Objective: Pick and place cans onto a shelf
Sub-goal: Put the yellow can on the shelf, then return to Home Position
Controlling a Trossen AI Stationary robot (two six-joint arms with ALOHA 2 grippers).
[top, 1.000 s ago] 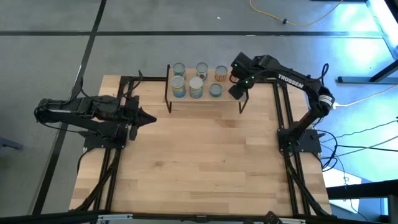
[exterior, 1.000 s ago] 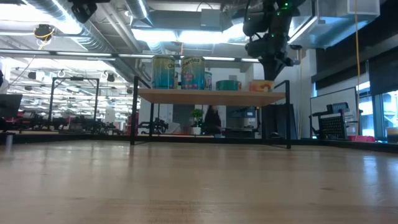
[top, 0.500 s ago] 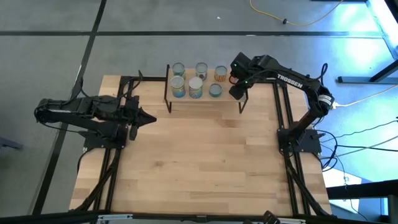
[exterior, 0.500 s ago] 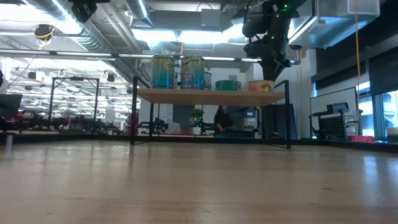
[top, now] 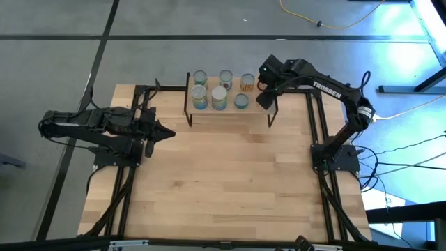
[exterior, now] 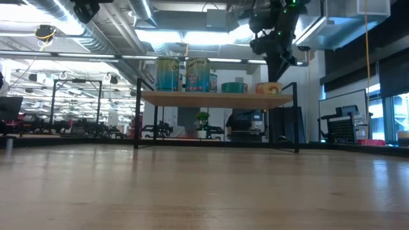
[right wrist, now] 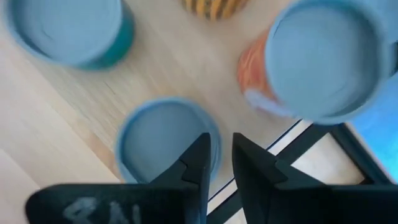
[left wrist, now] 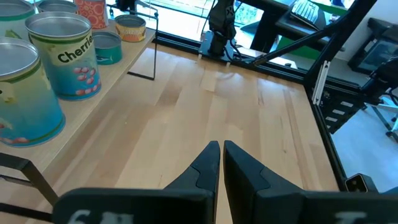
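Note:
Several cans [top: 219, 97] stand upright on their bases in two rows on the shelf [top: 256, 109] at the table's far edge. Some are tall with teal labels [exterior: 168, 74], others low, and one is orange [right wrist: 323, 56]. My right gripper [right wrist: 221, 155] hangs above the shelf's right end [exterior: 280, 71], pointing down, its fingers slightly open and holding nothing. A low blue-rimmed can [right wrist: 163, 138] lies just below it. My left gripper [top: 169, 134] waits shut over the table's left side, left of the shelf, with the tall cans [left wrist: 62, 56] in front of it.
Black frame rails [top: 317, 125] run along the table's left and right sides. The wide wooden tabletop [top: 230, 181] stretches from the shelf to the near edge. A person [exterior: 239, 121] shows in the room far behind the shelf.

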